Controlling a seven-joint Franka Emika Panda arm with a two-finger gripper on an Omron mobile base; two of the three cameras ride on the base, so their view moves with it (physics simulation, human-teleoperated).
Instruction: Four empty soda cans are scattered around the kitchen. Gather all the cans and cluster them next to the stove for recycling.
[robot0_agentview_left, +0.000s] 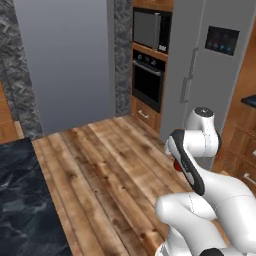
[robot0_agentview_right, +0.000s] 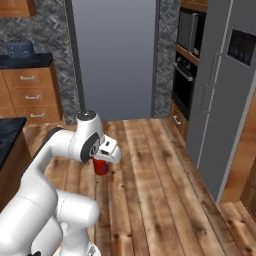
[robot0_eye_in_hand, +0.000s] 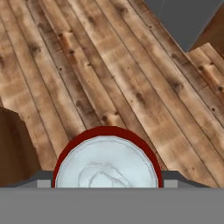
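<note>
A red soda can (robot0_agentview_right: 101, 167) with a silvery top (robot0_eye_in_hand: 106, 166) hangs upright over the wooden floor, held in my gripper (robot0_agentview_right: 103, 160). In the hand view the dark fingertips (robot0_eye_in_hand: 171, 178) press against both sides of the can's rim. The left base view shows just a sliver of the red can (robot0_agentview_left: 176, 165) behind my forearm. The gripper is shut on this can. The other cans and the stove are out of view.
Wooden plank floor (robot0_agentview_left: 100, 160) stretches ahead. A grey fridge (robot0_agentview_right: 225, 100) and a wall oven (robot0_agentview_left: 147, 82) with a microwave (robot0_agentview_left: 146, 27) stand on the right. A dark marble counter (robot0_agentview_left: 20, 200) is at the left, with wooden drawers (robot0_agentview_right: 30, 95) beyond.
</note>
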